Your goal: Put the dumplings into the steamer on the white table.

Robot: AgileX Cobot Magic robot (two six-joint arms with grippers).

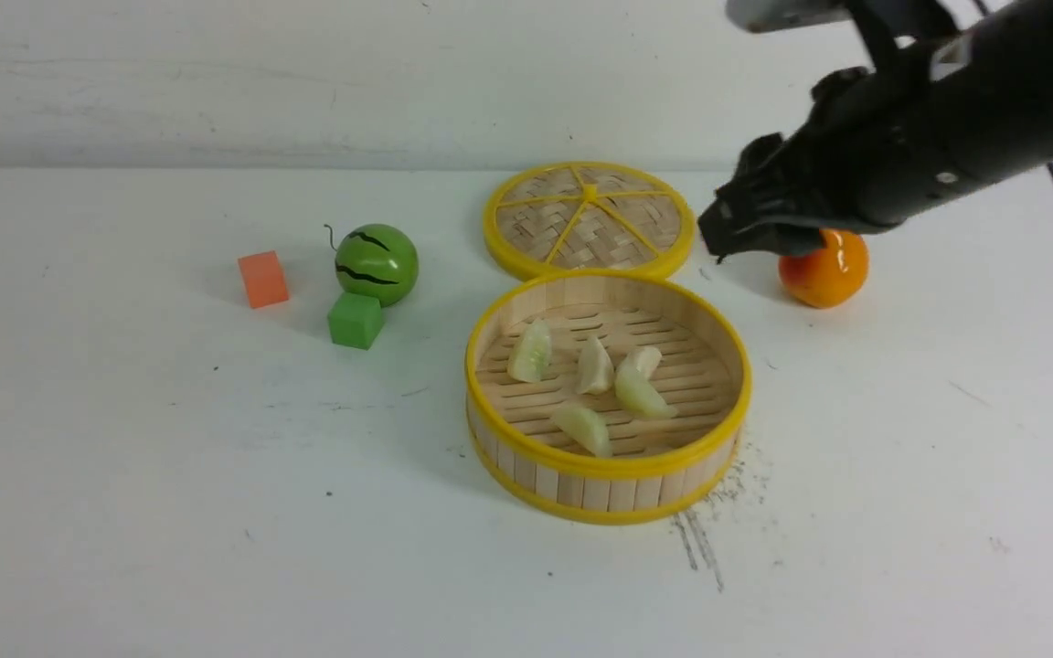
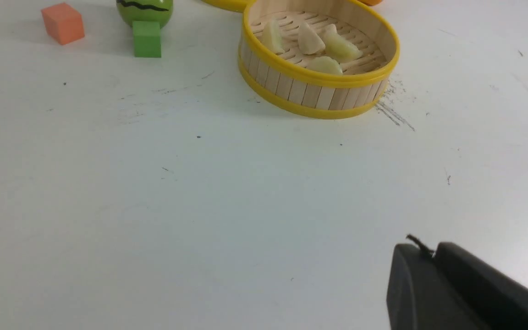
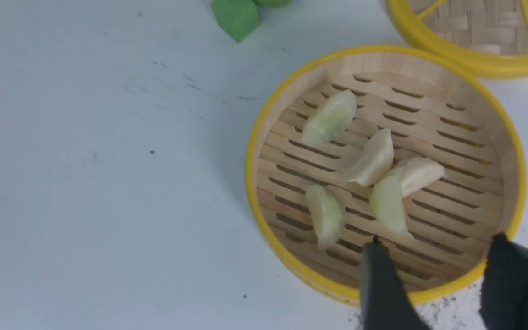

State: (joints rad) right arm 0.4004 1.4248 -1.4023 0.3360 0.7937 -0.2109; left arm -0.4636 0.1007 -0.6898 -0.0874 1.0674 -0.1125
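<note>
The steamer (image 1: 609, 464) stands on the white table (image 1: 170, 475), right of centre. Several pale dumplings (image 1: 593, 366) lie on its slatted floor. They also show in the left wrist view (image 2: 310, 41) and the right wrist view (image 3: 374, 158). My right gripper (image 1: 718, 239) hovers above the table behind and to the right of the steamer. In the right wrist view it (image 3: 436, 243) is open and empty over the steamer's rim (image 3: 249, 160). My left gripper (image 2: 431, 250) is shut and empty, high over bare table well short of the steamer (image 2: 319, 80). It is out of the front view.
The flat woven lid (image 1: 589, 219) lies just behind the steamer. An orange fruit (image 1: 826, 270) sits to its right, partly behind my right arm. A green melon ball (image 1: 377, 263), a green cube (image 1: 355, 320) and an orange cube (image 1: 262, 279) stand to the left. Dark scratches (image 1: 700, 544) mark the table.
</note>
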